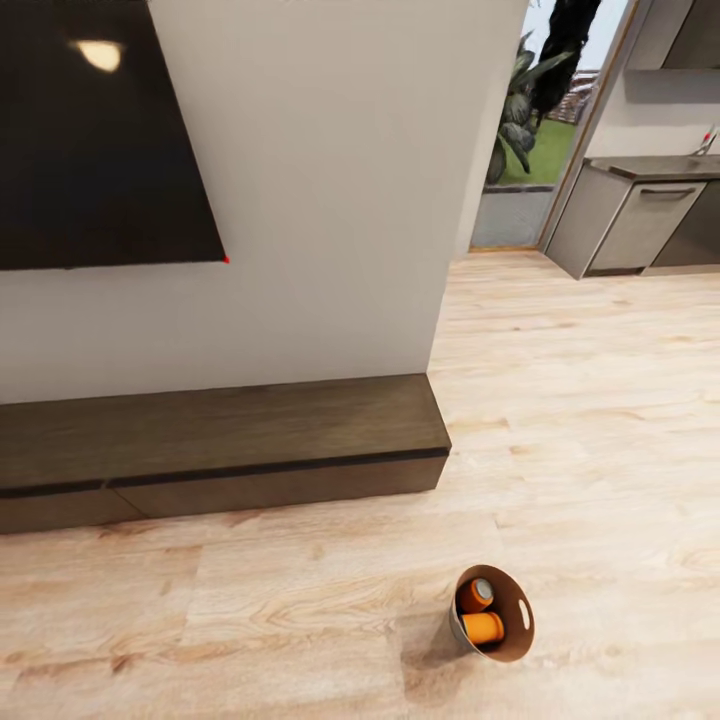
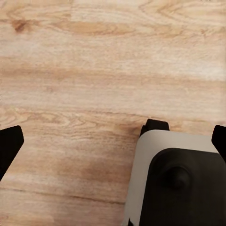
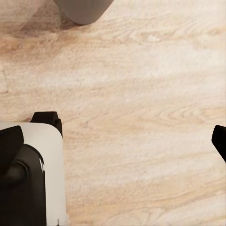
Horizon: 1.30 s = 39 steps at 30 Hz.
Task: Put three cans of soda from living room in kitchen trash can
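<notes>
The tash can [image 1: 516,612] stands on the light wood floor in front of the bench's right end, upright, its brown inside seen from above. Two orange cans of soda lie inside it, one with its silver top up [image 1: 477,594] and one on its side [image 1: 483,628]; a third is not visible. The bin's grey outer wall [image 3: 84,9] also appears in the right wrist view, apart from the gripper. My left gripper [image 2: 113,146] is open over bare floor. My right gripper [image 3: 115,141] is open too, nothing between its fingers.
A long low dark-wood bench [image 1: 220,440] runs along the white wall under a black screen [image 1: 90,130]. Past the wall's corner, grey kitchen cabinets [image 1: 640,220] and a plant [image 1: 520,110] stand at the far right. My white-and-black base [image 2: 179,183] is below the grippers.
</notes>
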Motion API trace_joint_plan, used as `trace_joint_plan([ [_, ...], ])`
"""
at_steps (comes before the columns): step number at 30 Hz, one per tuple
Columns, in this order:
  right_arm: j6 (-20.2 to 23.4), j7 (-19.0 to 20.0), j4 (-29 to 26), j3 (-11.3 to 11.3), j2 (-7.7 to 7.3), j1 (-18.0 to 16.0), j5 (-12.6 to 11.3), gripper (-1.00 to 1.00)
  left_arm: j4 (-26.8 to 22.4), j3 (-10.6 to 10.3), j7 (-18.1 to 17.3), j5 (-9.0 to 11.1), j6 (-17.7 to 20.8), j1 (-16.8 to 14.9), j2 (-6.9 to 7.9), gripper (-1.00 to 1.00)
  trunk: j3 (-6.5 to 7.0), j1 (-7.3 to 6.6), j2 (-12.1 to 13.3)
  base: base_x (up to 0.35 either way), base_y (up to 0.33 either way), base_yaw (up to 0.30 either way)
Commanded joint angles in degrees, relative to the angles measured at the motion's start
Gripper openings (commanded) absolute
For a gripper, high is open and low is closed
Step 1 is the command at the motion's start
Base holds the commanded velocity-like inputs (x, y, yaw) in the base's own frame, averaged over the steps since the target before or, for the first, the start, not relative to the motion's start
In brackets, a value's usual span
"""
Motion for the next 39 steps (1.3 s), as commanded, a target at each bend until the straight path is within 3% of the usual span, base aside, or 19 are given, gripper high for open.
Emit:
trace_joint_plan([
  [1,0.0,0.0,0.0,0.0,0.00,0.0,0.0,1.00,0.0,0.0,0.0,0.0,0.0,0.0,0.00,1.00,0.19,-0.23,0.4,0.000,0.000,0.000],
  [30,0.1,0.0,0.8,0.1,0.80,0.0,0.3,1.00,-0.2,0.1,0.4,0.1,-0.1,0.0,0.00,1.00,5.39,-6.60,12.0,0.000,0.000,0.000],
  [33,0.2,0.0,1.0,0.1,1.22,0.0,0.4,1.00,-0.2,0.1,0.4,0.1,-0.1,0.0,0.00,1.00,5.93,-7.25,13.3,0.000,0.000,0.000],
  [39,0.5,0.1,1.1,0.1,2.80,0.0,0.3,1.00,-0.2,0.1,0.4,0.2,-0.1,0.0,0.00,1.00,5.93,-7.25,13.3,0.000,0.000,0.000],
])
